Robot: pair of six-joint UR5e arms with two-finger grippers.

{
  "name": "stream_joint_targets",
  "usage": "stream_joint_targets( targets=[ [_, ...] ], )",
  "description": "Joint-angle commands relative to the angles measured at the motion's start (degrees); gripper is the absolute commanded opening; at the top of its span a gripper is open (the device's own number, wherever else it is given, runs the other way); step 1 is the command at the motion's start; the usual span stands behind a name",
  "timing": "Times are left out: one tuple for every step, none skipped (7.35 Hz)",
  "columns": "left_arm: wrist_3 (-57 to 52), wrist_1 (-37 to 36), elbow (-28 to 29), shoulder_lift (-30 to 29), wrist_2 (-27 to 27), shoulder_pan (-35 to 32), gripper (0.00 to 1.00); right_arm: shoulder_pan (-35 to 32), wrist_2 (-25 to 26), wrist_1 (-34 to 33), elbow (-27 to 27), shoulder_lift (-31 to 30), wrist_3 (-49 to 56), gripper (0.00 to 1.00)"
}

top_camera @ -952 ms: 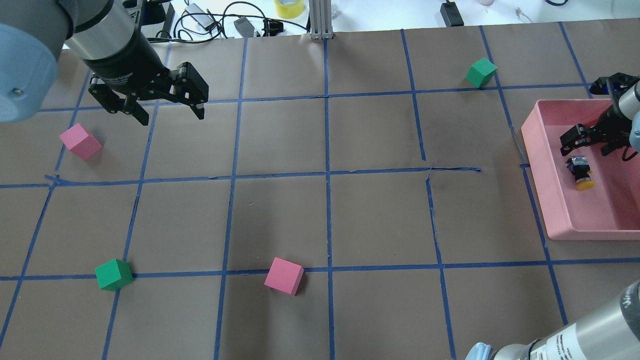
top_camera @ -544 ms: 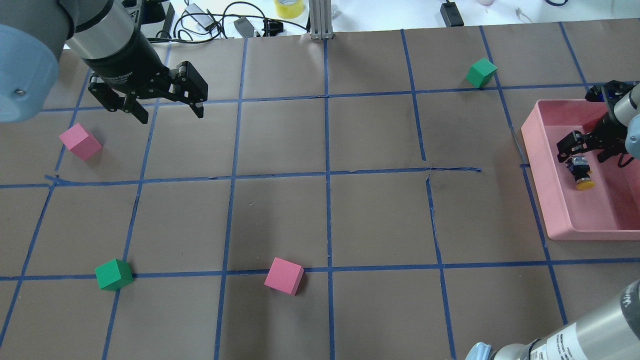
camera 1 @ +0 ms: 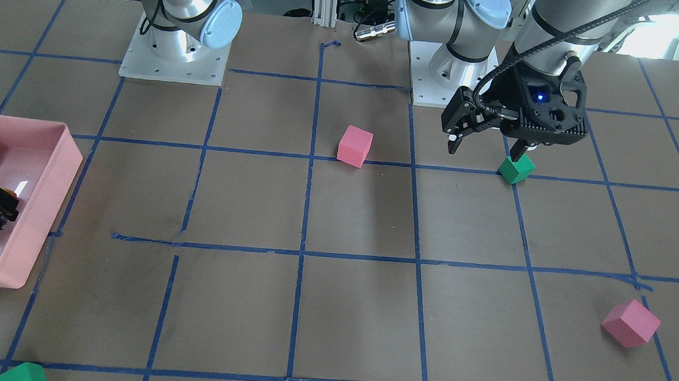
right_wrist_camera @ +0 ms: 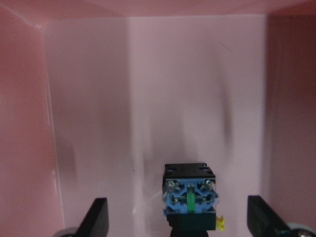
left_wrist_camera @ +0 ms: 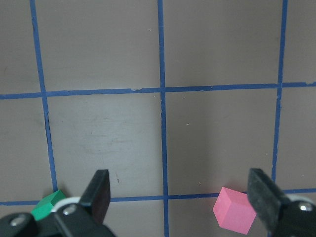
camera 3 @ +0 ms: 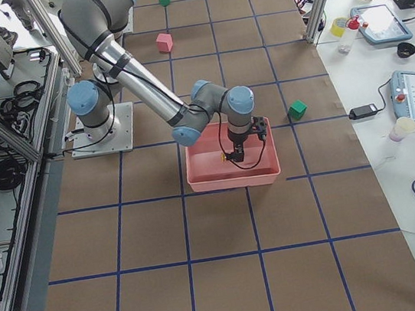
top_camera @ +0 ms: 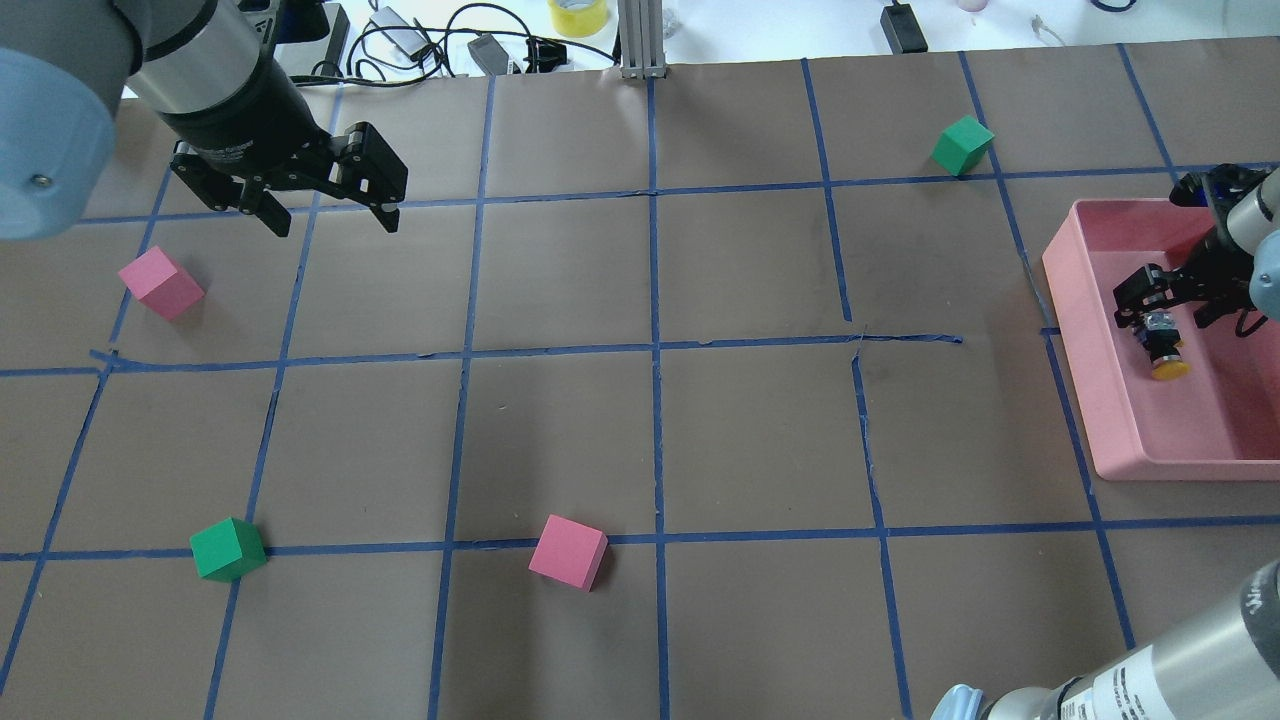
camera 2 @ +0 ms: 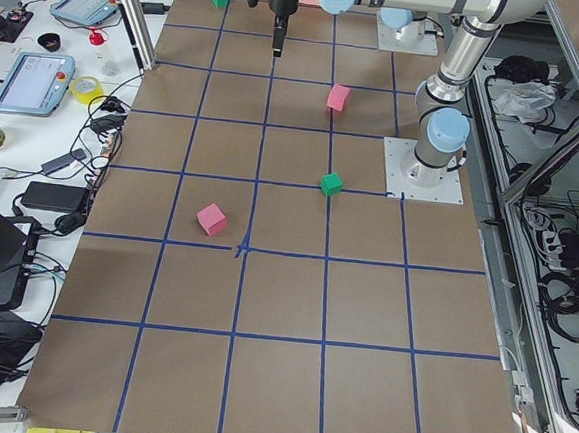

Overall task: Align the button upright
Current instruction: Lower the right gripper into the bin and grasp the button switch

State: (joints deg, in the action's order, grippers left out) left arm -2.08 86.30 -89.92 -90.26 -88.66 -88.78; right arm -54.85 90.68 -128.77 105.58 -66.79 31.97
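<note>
Up and slightly leftward in the overhead frame is where the left gripper (top_camera: 333, 222) has drifted over the last second, away from the pink cube (top_camera: 160, 283) below it. Its jaws are spread wide and hold nothing, with only the taped brown table (top_camera: 560, 430) under them. That arm looks to be hovering rather than joining in.

At the right edge of the same frame, inside the pink tray (top_camera: 1075, 360), the right gripper (top_camera: 1165, 305) has slid down-frame and leftward. It was clear of the button (top_camera: 1163, 347) and is now over its base end, and has sat there for the last half second. Its jaws are apart and empty. The right wrist view shows a finger at each lower corner with the button low in the middle, touching neither.

The button lies on its side on the tray floor, yellow cap toward the bottom of the overhead frame, blue-and-green terminal face toward the wrist camera. I judge the approach finished and a closing grasp on the body next; tipping it upright is not begun.

White lettering on the left arm's black wrist band and a printed label on the arm at lower right are too small to read.
</note>
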Motion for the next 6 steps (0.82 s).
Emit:
stream_joint_targets(
  targets=[
    [0.06, -0.08, 0.18, -0.01, -0.03, 0.28, 1.0, 0.0, 0.2, 0.44, 0.15, -0.01, -0.07, 1.0],
    [0.15, -0.51, 0.19, -0.09, -0.03, 0.63, 1.0, 0.0, 0.72, 0.62, 0.85, -0.01, 0.02, 1.0],
    [0.58, -1.39, 0.19, -0.27, 0.06, 1.41, 1.0, 0.0, 0.72, 0.27, 1.12, -0.1, -0.07, 1.0],
    [0.59, -1.66, 0.19, -0.44, 0.06, 1.6, 1.0, 0.0, 0.64, 0.01, 1.12, -0.1, -0.07, 1.0],
    [0.5, -1.75, 0.1, -0.45, -0.03, 1.6, 1.0, 0.0, 0.64, -0.08, 1.03, -0.1, 0.02, 0.92],
    [0.5, -1.75, 0.1, -0.45, -0.11, 1.68, 1.0, 0.0, 0.64, 0.0, 0.95, -0.1, 0.02, 0.77]
  ],
)
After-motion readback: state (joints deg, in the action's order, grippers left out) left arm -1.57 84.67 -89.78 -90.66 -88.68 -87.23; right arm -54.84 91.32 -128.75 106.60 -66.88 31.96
